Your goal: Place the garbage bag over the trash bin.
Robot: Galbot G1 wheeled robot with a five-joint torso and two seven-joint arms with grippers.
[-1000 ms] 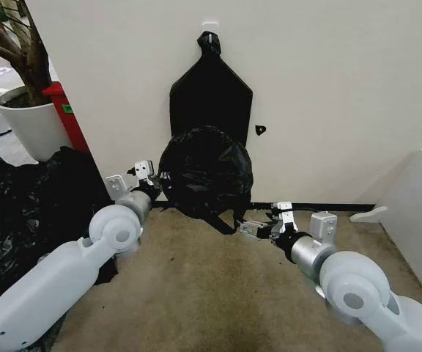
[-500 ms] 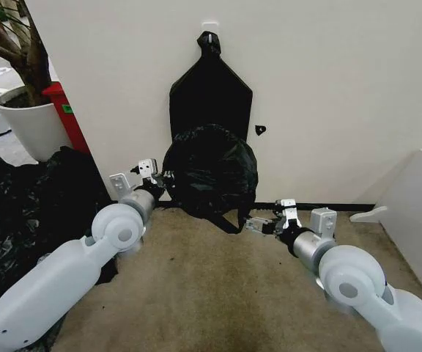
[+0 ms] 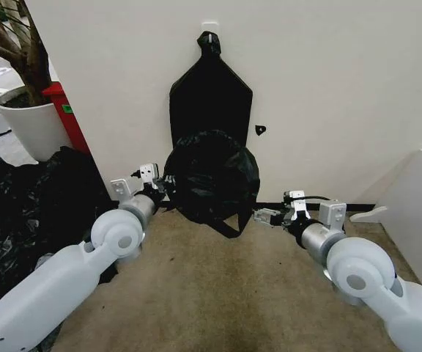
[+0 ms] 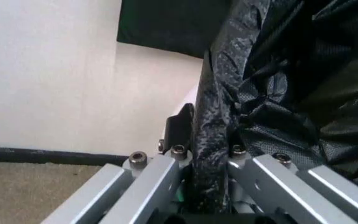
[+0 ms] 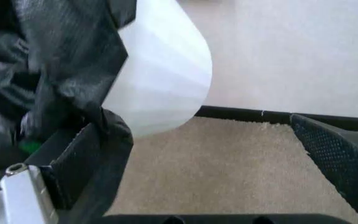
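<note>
Both arms have been creeping toward the wall, and the garbage bag (image 3: 211, 174) now sits slightly lower and further right than a second ago. In the head view, the bag is covering the trash bin completely, so none of its white plastic is visible; the bag is bulging as a round, glossy, wrinkled black mass just in front of the flat black bundle (image 3: 210, 92) hanging on the wall. The left gripper (image 3: 155, 184) is touching the bag's left edge, while the right gripper (image 3: 264, 217) is sitting near the bag's lower right, close to a loose black strip trailing onto the carpet (image 3: 218, 286).

In the left wrist view, the left gripper (image 4: 205, 158) is pinching a fold of the crinkled black film between its metal fingers (image 4: 160, 179), with more bag billowing beyond and the bundle cut off at the frame edge.

In the right wrist view, the trash bin (image 5: 160, 79) is showing as a smooth white tapering wall with the bag (image 5: 54, 56) draped over its upper part. The right gripper's fingers (image 5: 337, 156) are standing spread apart, one textured black pad beside the bin and bag, the other well clear over the carpet.
</note>
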